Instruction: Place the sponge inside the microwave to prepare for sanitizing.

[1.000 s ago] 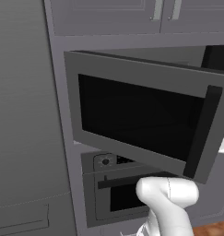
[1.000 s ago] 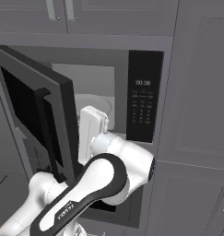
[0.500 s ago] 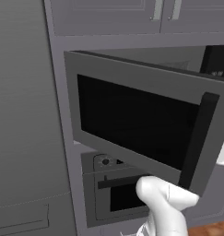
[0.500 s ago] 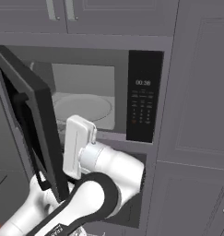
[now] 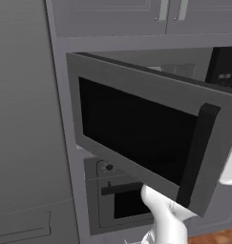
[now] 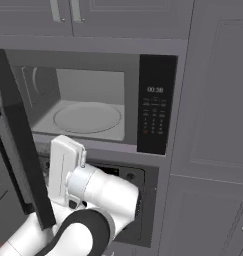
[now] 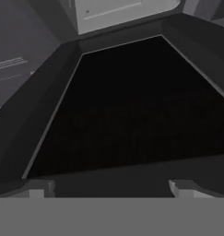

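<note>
The microwave is built into the grey cabinet wall, and its pale inside with the round turntable lies bare. Its door, with a dark window and a vertical bar handle, stands swung far out to the left. In the right base view my white hand sits below the microwave's mouth, close against the door's inner side. My gripper is open, with nothing between its fingertips, and faces the door's dark window at close range. The sponge is out of view.
Right under the microwave is the oven, with a knob and a horizontal handle. Upper cabinets hang above. Tall grey panels stand to the left and to the right. The open door juts into the space in front of the arm.
The microwave door has swung wider open, to the left. My hand has come down and to the left, from in front of the microwave's mouth to below it, beside the door.
</note>
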